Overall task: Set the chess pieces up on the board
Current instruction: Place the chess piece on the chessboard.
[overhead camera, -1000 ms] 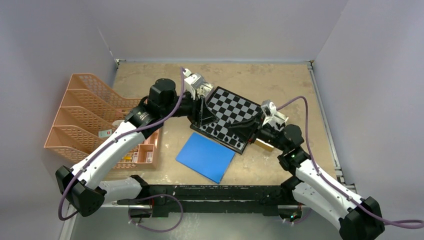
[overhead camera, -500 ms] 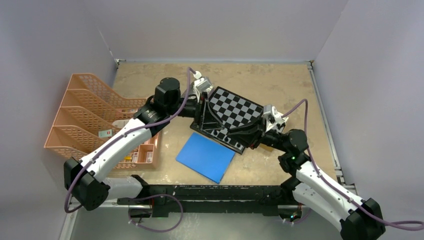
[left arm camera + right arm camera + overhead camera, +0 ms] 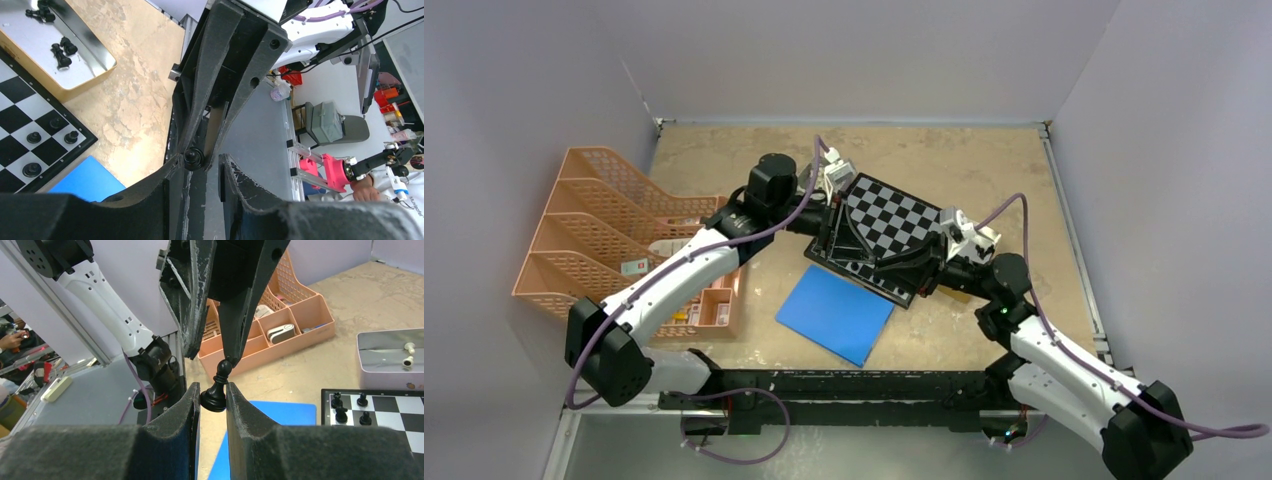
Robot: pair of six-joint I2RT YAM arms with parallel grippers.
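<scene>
My right gripper [image 3: 213,390] is shut on the base of a black chess piece [image 3: 217,392], held off the table over the board's near-left edge. My left gripper [image 3: 199,159] reaches in from the opposite side, its jaws apart around the head of that piece [image 3: 194,157]; one finger [image 3: 239,320] touches the head. In the top view the two grippers, left [image 3: 856,258] and right [image 3: 882,265], meet tip to tip. The board [image 3: 894,220] lies tilted mid-table, with several black pieces [image 3: 341,408] standing on its near rows [image 3: 33,136].
A blue square sheet [image 3: 834,315] lies in front of the board. A gold-sided tin [image 3: 97,70] holds loose black pieces; another tin [image 3: 385,365] holds pale ones. A peach mesh organiser [image 3: 594,230] stands at the left.
The left gripper's jaws have narrowed around the piece's head. The left arm has edged right, bringing the two grippers closer together.
</scene>
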